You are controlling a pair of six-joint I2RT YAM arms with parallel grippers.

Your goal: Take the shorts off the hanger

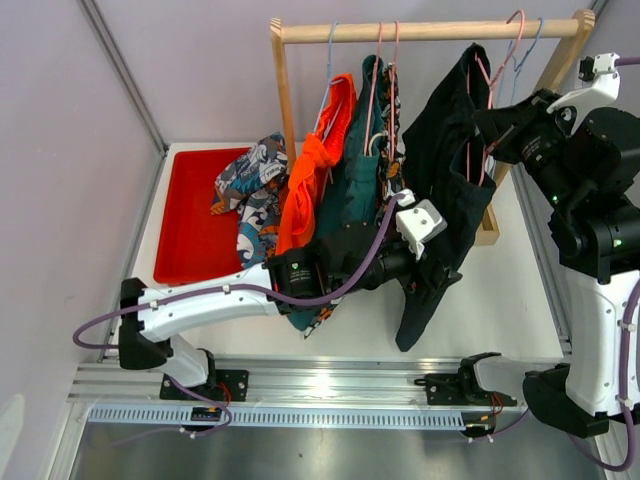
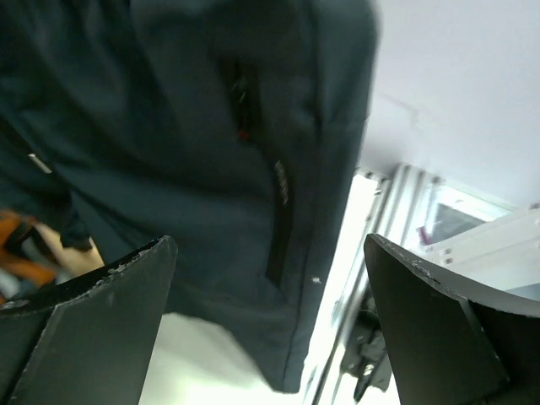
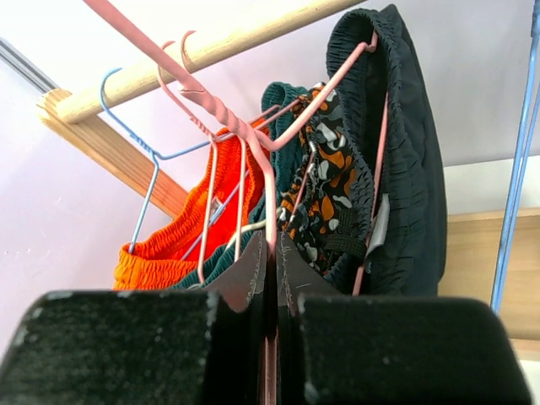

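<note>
Right gripper (image 3: pixel 272 253) around pink hanger (image 3: pixel 218 111)

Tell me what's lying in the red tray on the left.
One crumpled pair of blue-white print shorts lies at the right side of the red tray. The hanging orange shorts cover the tray's right edge, so anything under them there cannot be seen.
</note>
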